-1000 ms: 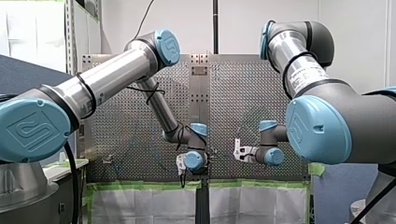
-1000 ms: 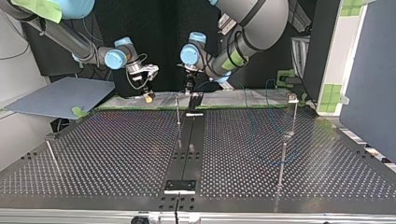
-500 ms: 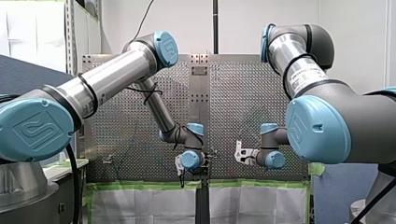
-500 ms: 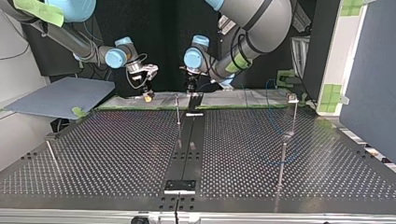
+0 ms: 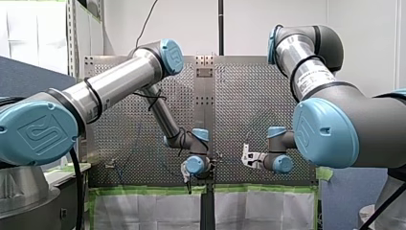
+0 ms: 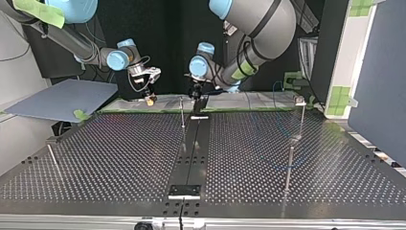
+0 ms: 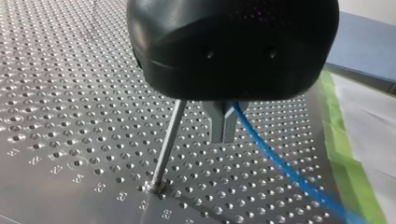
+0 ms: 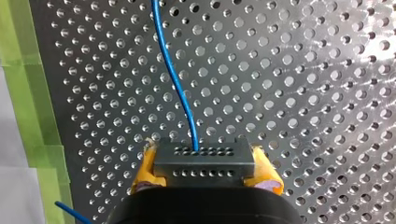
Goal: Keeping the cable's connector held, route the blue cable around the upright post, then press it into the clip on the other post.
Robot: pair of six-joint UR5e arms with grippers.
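Now, top view: my left pincer [image 6: 196, 95] hangs beside the upright post [image 6: 182, 113]. Left wrist view: it is pressed together on the blue cable [image 7: 289, 172]. Right wrist view: my right pincer [image 8: 205, 169] pinches the black connector [image 8: 204, 156]. Cable seems limp, light; grip it near the post.

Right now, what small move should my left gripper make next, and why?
Probably carry my left gripper sideways past the upright post, so the blue cable bends around it: the post stands close beside the fingers, shut on the cable, which trails off their far side, not touching it. My right gripper holds the connector.
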